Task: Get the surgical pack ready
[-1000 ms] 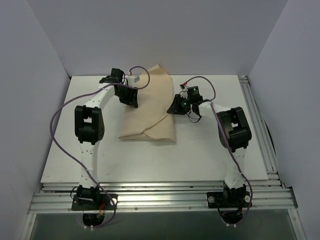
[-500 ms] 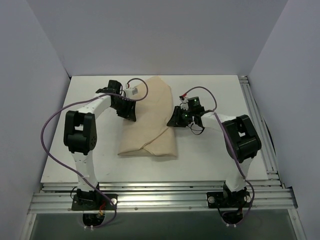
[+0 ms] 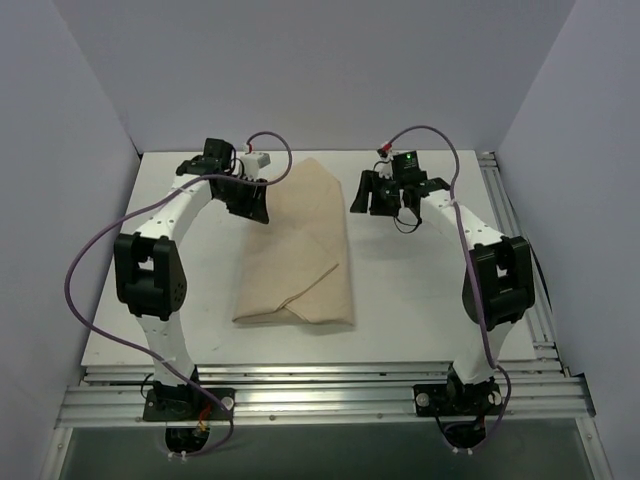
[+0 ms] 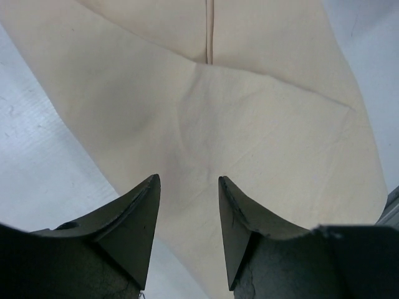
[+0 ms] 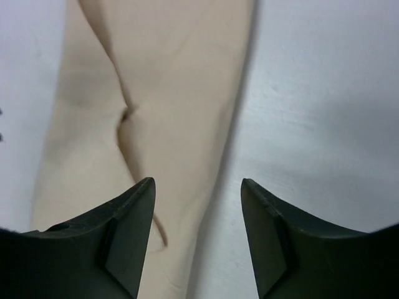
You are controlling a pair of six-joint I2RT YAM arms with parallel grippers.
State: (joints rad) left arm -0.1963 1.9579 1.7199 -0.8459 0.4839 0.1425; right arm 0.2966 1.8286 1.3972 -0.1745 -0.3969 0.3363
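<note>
The surgical pack (image 3: pixel 305 255) lies folded shut as a long tan cloth bundle in the middle of the white table (image 3: pixel 420 290), and nothing of its contents shows. My left gripper (image 3: pixel 256 207) hovers at the bundle's far left edge. In the left wrist view the gripper (image 4: pixel 189 180) is open over the cloth (image 4: pixel 249 112), with nothing between its fingers. My right gripper (image 3: pixel 360 195) stands just off the bundle's far right edge. It too is open (image 5: pixel 197 182), above the cloth's edge (image 5: pixel 181 93) and bare table, holding nothing.
Aluminium rails (image 3: pixel 320 385) run along the near edge and a rail (image 3: pixel 515 200) along the right side. White walls close in the back and both sides. Purple cables (image 3: pixel 90 260) loop beside each arm.
The right gripper has opened, let go of the cloth and drawn back toward the far side. The left gripper has moved farther back too. The bundle now lies closer to the near edge.
</note>
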